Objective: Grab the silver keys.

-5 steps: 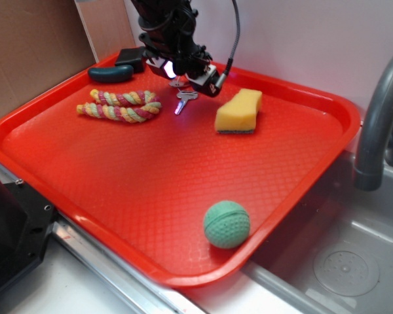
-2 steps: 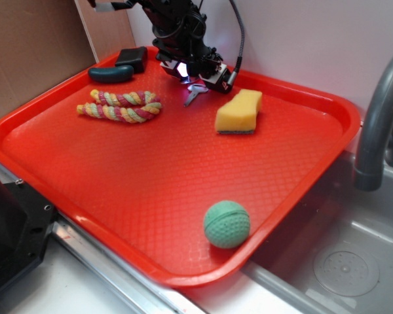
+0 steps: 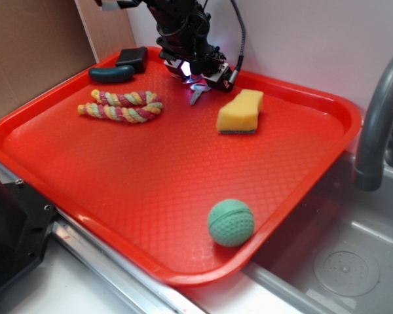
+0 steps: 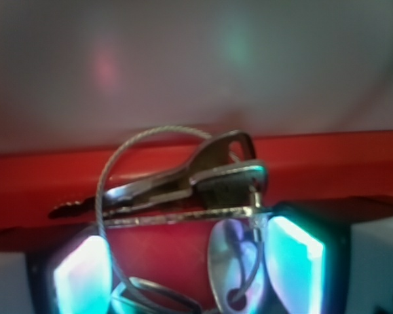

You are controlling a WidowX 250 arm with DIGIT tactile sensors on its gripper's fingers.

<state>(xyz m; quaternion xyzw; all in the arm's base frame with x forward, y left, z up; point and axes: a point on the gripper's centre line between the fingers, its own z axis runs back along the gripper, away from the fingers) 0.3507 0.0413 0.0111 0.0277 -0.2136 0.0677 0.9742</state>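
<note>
silver keys [image 4: 203, 180]: shiny bare metal, twisted wire ring | tray [image 3: 150, 190]: glossy red plastic, fine diamond texture | sponge [image 3: 240, 110]: porous yellow foam, dark scouring base | rope [image 3: 121, 106]: braided cloth | ball [image 3: 230, 222]: matt ridged green rubber

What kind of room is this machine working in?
Probably a kitchen sink area, maybe a mock-up: a grey faucet stands over a plastic basin with a drain, and a red tray sits beside it.

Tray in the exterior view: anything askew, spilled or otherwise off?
Nothing spilled or damaged. The rope toy, yellow sponge and green ball lie flat on the red tray. The one untidy thing is the silver keys, splayed on their wire ring right at the gripper, mostly hidden beneath it.
</note>
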